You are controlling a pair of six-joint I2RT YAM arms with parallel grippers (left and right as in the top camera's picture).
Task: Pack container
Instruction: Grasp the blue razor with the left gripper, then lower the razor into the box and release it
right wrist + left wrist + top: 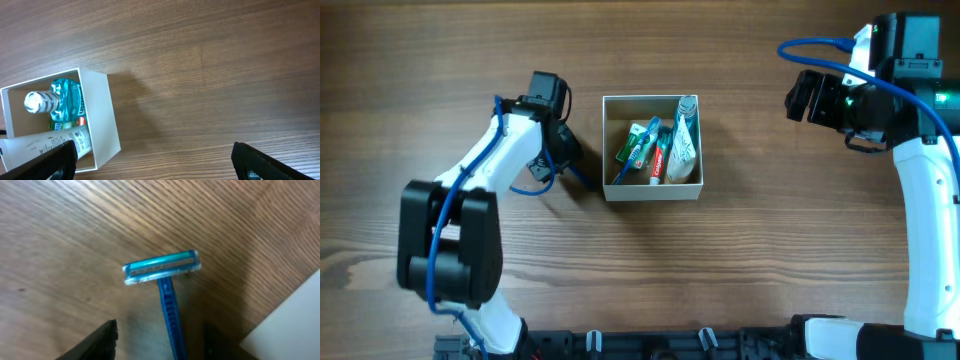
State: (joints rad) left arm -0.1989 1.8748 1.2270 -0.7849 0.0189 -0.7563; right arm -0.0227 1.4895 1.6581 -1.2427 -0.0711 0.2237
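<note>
Container (652,191) mid-surface. Left fingers (100,341) just beside its left-edge wall, flanking razor (161,267) handle; cannot tell whether they pinch it. Right fingers (272,162) spread wide, empty, well apart toward far-right corner.

Square white cardboard box (652,192): green and red tubes (642,146) fill middle and right, tan floor bare at left. Black left gripper (568,156) crowds left wall. Wooden table (750,210) beyond right wall open.

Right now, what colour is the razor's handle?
Blue razor, clearest in the left wrist view.
</note>
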